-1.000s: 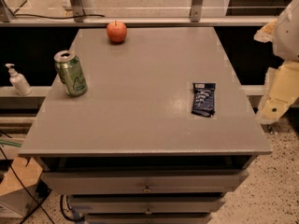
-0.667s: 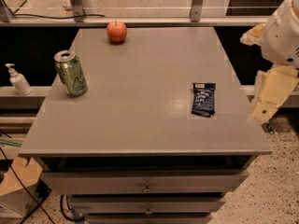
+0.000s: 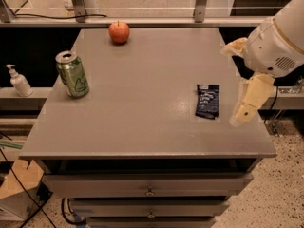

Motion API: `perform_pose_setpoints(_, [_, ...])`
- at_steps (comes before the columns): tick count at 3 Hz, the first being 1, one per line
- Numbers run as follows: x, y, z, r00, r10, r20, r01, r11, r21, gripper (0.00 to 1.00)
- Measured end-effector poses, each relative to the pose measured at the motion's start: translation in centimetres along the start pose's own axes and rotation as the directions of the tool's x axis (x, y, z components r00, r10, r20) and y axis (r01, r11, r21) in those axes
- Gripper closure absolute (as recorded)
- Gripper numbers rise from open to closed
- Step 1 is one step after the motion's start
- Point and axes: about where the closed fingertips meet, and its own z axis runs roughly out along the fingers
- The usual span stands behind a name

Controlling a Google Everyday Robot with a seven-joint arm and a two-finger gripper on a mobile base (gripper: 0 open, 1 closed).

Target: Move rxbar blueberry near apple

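The rxbar blueberry point(image 3: 208, 100), a flat bar in a dark navy wrapper, lies on the right part of the grey tabletop point(image 3: 142, 103). The apple point(image 3: 119, 32), red-orange, sits at the far edge, left of centre, well away from the bar. My gripper point(image 3: 235, 83) hangs over the table's right edge, just right of the bar and above it. It is open and empty. One cream finger point(image 3: 249, 101) points down towards the table and the other point(image 3: 235, 46) sticks out higher up.
A green soda can point(image 3: 72, 74) stands upright near the table's left edge. A white pump bottle point(image 3: 19, 81) sits on a ledge left of the table. Drawers point(image 3: 149, 189) lie below the front edge. A rail with metal posts point(image 3: 199, 4) runs behind the table.
My arm has moved in from the right, towards the table. The gripper now reaches the right edge beside the bar. The bar, apple and can have not moved.
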Motion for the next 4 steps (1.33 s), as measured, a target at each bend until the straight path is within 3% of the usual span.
perform_pose_setpoints(1, [0.5,-2.1,2.3,0.998,0.037,0.043,-0.035,0.9990,-0.026,0.00])
perform_pose_setpoints(3, [1.0,-2.7,4.2,0.995,0.069,0.078,-0.065,0.9967,-0.049,0.00])
perform_pose_setpoints(4, [1.9,-3.7,6.2,0.983,0.110,0.149,-0.102,0.9929,-0.062,0.00])
